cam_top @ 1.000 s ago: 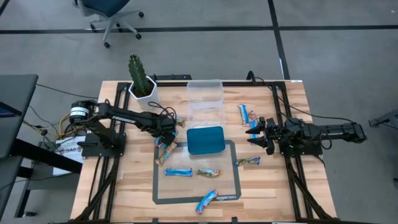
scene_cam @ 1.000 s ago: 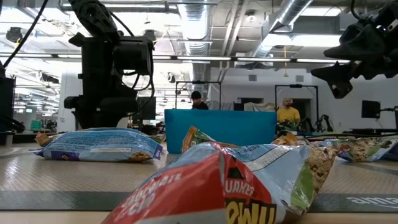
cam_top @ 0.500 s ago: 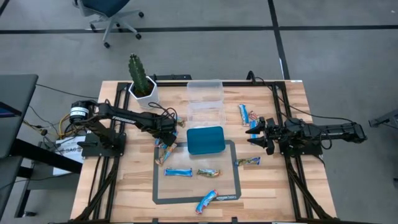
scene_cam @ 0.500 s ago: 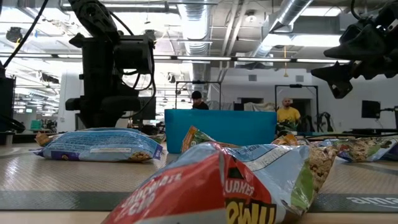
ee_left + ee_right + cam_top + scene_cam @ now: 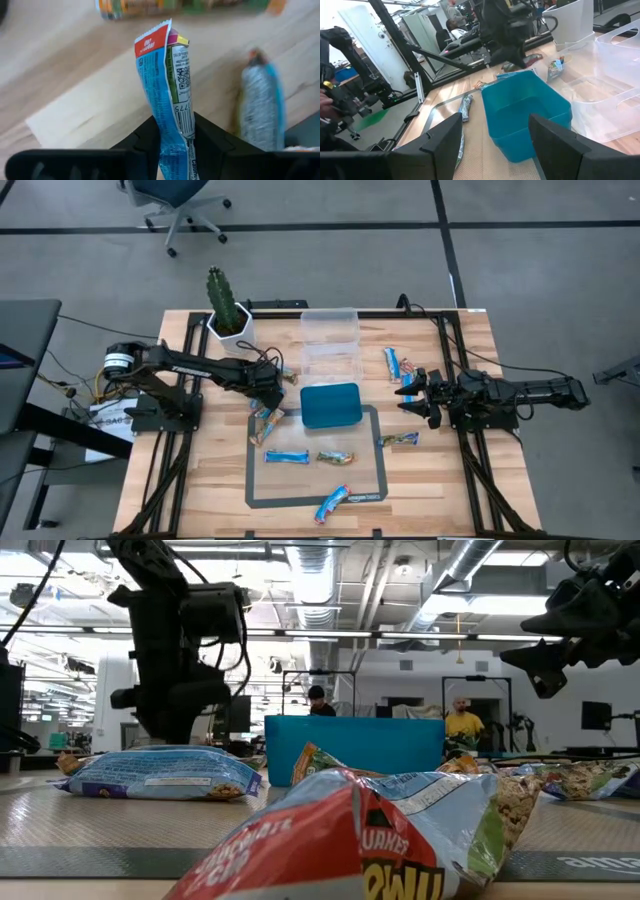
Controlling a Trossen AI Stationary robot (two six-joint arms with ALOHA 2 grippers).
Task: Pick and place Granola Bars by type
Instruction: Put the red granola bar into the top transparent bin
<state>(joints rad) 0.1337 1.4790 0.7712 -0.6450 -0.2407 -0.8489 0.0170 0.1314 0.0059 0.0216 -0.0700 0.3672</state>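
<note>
L gripper [image 5: 176,140] is pinching a blue-and-white granola bar [image 5: 167,95], held up off the desk [image 5: 200,480] near its left-centre, just left of the teal tray [image 5: 330,405]. Step in hand, I judge: carry after pick. Next move calls for swinging the bar over the right bin, tray or clear box [image 5: 331,340], w/o dropping it, then letting go. R gripper [image 5: 412,396] hovers by the right edge, fingers spread, holding nothing. Other bars [image 5: 335,458] lie scattered across the mat [image 5: 378,480] toward the front edge and near the R arm.
</note>
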